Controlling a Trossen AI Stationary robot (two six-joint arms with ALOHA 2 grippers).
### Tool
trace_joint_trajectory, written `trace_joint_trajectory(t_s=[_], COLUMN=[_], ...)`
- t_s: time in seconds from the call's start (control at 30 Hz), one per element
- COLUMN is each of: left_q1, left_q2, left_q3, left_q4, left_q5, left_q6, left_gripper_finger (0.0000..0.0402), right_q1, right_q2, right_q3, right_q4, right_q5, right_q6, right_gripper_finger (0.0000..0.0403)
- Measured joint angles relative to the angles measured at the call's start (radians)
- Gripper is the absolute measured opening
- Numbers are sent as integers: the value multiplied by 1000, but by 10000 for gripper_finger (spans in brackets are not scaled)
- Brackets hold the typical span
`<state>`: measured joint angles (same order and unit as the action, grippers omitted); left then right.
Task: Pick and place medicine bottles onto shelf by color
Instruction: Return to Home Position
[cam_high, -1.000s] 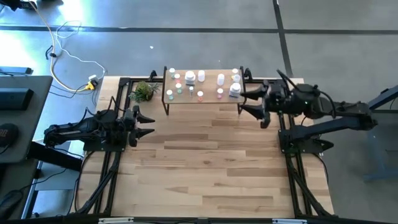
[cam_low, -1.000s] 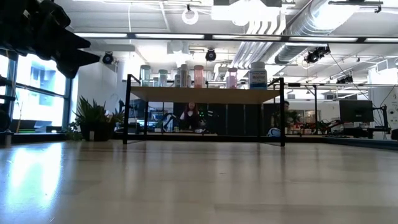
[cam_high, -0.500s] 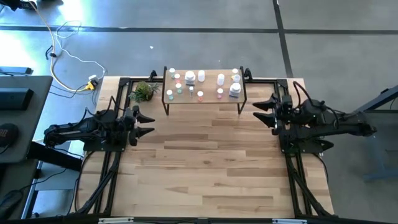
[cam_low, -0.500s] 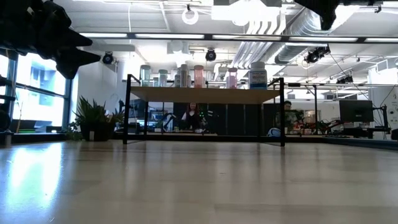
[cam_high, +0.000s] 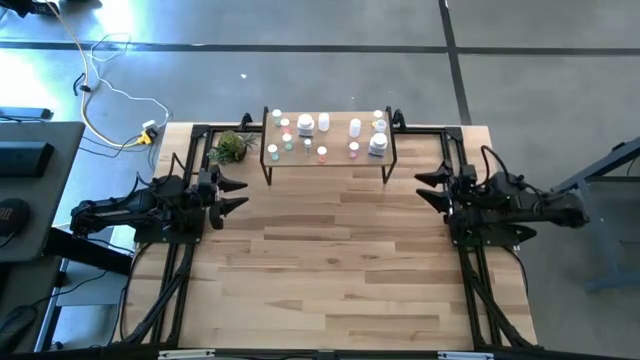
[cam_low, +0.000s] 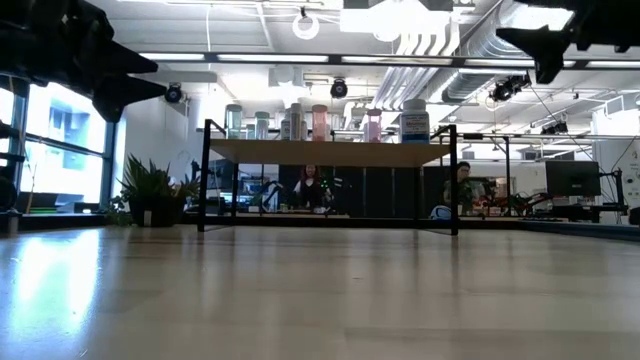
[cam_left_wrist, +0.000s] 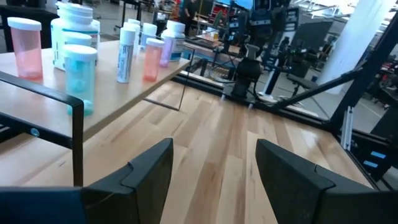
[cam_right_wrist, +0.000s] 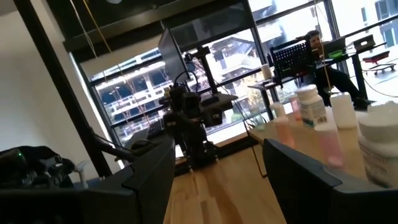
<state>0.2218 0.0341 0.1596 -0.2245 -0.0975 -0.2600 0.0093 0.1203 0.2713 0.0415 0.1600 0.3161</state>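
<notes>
left claw (cam_high: 233, 196) and right claw (cam_high: 425, 189) hover with fingers spread and nothing between them, one at each side edge of the tabletop (cam_high: 330, 260), tips turned inward toward each other. at the far edge, the one shelf (cam_high: 338, 138) carries all the medicine bottles (cam_high: 305, 124), about fourteen by the overhead count, every one upright, long axis vertical, cap up. one small plant (cam_high: 232, 147) sits just left of the shelf.
</notes>
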Motion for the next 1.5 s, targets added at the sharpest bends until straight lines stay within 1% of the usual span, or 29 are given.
trace_joint_trajectory(t_s=[0.2, 0.33, 0.47, 0.6, 0.7, 0.8, 1.03, 1.1, 1.2, 1.27, 1.37, 1.5], left_q1=[0, -1, -1, -1, -2, -1, 0, 0, 0, 0, 0, 0], left_q2=[0, 0, 0, 0, 0, 1, 0, 0, 0, 0, 0, 0], left_q3=[0, 0, 0, -3, -78, -150, -143, -143, -143, -143, -143, -143], left_q4=[7, 52, 135, 149, 244, 373, 352, 323, 270, 258, 276, 275], left_q5=[-3, 1, 6, 13, 56, 64, 53, 25, -48, -85, -91, -71], left_q6=[-25, -36, 5, -1, -35, -48, -16, -16, -38, -62, -47, -39], left_gripper_finger=[220, 220, 220, 220, 220, 220, 220, 220, 220, 220, 220, 220], right_q1=[0, 0, -1, -1, -1, -1, -1, -1, -1, -1, -1, -1], right_q2=[-72, -111, -119, -116, -116, -116, -116, -116, -116, -115, -115, -115], right_q3=[-95, -145, -155, -155, -155, -155, -155, -155, -155, -155, -155, -155], right_q4=[1, 3, 6, -35, -62, -67, -84, -115, -178, -211, -253, -291], right_q5=[3, 37, 54, 54, 54, 54, 60, 60, 60, 60, 58, 57], right_q6=[54, 86, 83, 80, 92, 95, 103, 75, 20, 22, 48, 69], right_gripper_finger=[234, 234, 234, 234, 234, 234, 234, 234, 234, 234, 234, 234])
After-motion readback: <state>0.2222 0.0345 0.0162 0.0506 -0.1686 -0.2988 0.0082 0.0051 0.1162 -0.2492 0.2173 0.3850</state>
